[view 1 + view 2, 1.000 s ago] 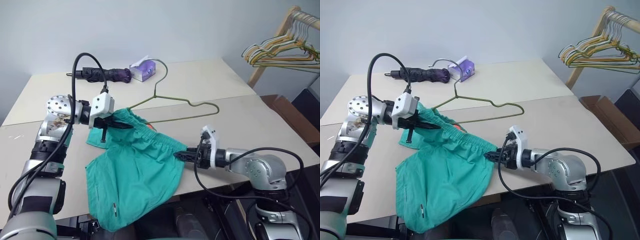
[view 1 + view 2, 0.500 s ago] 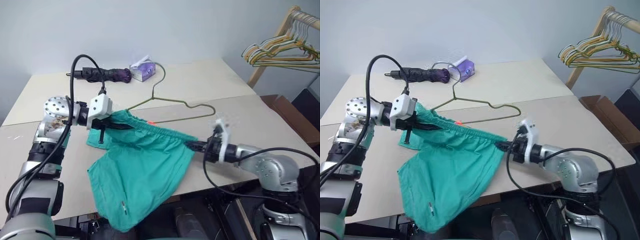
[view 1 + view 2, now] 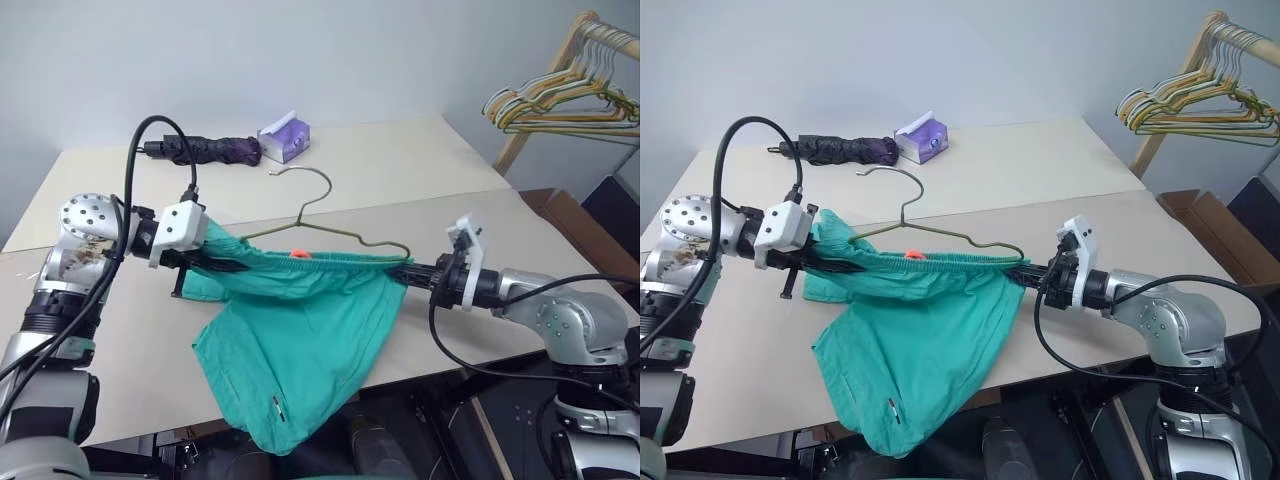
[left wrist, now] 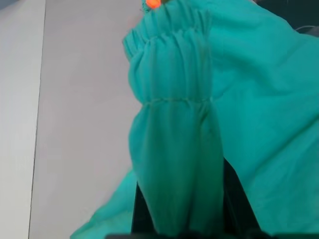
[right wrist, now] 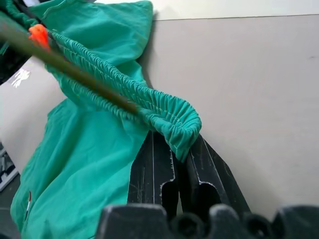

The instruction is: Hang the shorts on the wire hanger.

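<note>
The shorts [image 3: 300,340] are now held taut by the waistband above the counter [image 3: 420,170], stretched in a nearly straight line between the two pincers, with the legs hanging down past the counter's near edge. A second ago the waistband sagged and much of the cloth lay bunched on the counter; it has since been pulled out and lifted. The small orange-red tag [image 3: 297,254] is seen at the top of the band.

The wire hanger [image 3: 330,225] lies with one end inside the stretched band, its lower bar running close along it and its hook pointing toward the far side; compared with the earlier frames it has been shifted and turned. In the right wrist view the hanger's bar crosses against the gathered elastic.

The left pincer [image 3: 215,268] is closed on one end of the waistband, and the right pincer [image 3: 408,272] is still clamped on the other end. With the opening spread, one end of the hanger is already inside the waistband and the other is being worked in.
</note>
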Controlling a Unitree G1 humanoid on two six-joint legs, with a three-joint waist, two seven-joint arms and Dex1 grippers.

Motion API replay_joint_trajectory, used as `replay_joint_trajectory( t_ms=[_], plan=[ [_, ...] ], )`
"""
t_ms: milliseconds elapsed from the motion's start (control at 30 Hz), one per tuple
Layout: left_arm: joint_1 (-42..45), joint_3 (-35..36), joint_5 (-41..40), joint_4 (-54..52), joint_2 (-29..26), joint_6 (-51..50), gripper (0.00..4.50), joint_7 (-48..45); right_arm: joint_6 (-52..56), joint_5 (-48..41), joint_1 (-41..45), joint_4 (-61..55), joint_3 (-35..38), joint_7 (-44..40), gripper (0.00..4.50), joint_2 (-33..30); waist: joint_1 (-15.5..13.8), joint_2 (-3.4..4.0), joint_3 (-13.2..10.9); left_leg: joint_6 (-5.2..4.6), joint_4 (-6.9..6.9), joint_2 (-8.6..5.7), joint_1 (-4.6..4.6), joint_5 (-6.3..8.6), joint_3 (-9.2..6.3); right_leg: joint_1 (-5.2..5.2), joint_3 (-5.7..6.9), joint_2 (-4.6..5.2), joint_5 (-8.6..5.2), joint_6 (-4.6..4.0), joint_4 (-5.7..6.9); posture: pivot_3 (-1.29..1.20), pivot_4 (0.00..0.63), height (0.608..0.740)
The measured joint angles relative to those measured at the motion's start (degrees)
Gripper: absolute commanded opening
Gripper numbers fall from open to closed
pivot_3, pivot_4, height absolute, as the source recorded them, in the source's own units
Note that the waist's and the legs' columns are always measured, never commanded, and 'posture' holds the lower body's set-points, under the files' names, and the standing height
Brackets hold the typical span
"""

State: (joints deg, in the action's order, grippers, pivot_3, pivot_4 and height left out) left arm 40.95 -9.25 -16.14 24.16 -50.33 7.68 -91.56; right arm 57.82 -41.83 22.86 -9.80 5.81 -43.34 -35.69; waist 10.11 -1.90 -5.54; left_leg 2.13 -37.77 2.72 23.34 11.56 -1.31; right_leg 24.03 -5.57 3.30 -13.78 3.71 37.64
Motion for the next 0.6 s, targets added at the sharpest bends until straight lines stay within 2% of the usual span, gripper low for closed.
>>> replay_joint_trajectory(
  t_ms=[233, 400, 600],
  plan=[
    [0.7, -1.8, 0.1, 3.3, -1.5, 2.5, 0.01, 0.0, -7.4, 0.4, -1.0, 0.3, -4.7, -3.7, 0.03, -4.0, -0.3, 0.0, 0.0, 0.0, 0.0, 0.0, 0.0, 0.0, 0.01, 0.01, 0.0, 0.0, 0.0, 0.0, 0.0, -0.09, 0.038, 0.74],
    [2.0, -5.7, -0.2, 5.9, -3.5, 5.5, 0.01, 0.0, -11.6, 0.7, -1.7, 0.3, -7.7, -5.3, 0.03, -5.8, -0.5, 0.0, 0.0, 0.0, 0.0, 0.0, 0.0, 0.0, 0.02, 0.01, 0.0, 0.0, -0.01, 0.01, -0.01, -0.09, 0.04, 0.74],
    [2.9, -8.8, -1.1, 8.5, -3.8, 7.1, 0.01, 0.0, -22.5, 7.5, -3.9, 0.1, -11.6, -6.5, 0.03, -7.7, -1.0, -0.01, 0.0, 0.0, 0.0, 0.0, 0.02, 0.0, 0.06, 0.06, -0.02, 0.0, -0.01, 0.01, 0.0, -0.1, 0.04, 0.74]
  ],
)
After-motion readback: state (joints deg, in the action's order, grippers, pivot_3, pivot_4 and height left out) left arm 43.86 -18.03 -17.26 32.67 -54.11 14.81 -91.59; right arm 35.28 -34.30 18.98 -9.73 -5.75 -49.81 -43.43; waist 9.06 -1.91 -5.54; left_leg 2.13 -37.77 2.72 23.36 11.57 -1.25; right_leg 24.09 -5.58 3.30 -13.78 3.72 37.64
